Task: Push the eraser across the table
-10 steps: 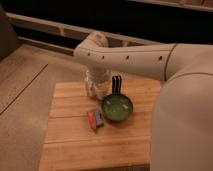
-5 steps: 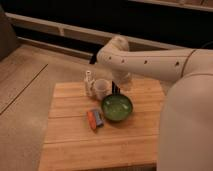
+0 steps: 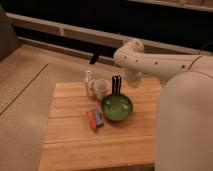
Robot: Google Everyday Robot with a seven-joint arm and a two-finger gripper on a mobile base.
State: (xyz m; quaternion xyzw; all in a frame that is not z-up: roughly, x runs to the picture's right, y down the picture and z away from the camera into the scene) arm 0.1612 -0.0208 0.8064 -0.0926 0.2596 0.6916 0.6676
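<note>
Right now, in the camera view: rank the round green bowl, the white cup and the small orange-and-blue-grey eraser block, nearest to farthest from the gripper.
1. round green bowl: its far rim lies just below the gripper, which hangs over the far middle of the light wooden plank table.
2. white cup: close on the view's left of the gripper.
3. orange-and-blue-grey eraser block: left of the bowl, nearer the camera.

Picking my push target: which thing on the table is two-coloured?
The eraser, a small flat block, orange and blue-grey, left of the green bowl; the white cup is plain. The gripper hangs at the bowl's far rim.
</note>
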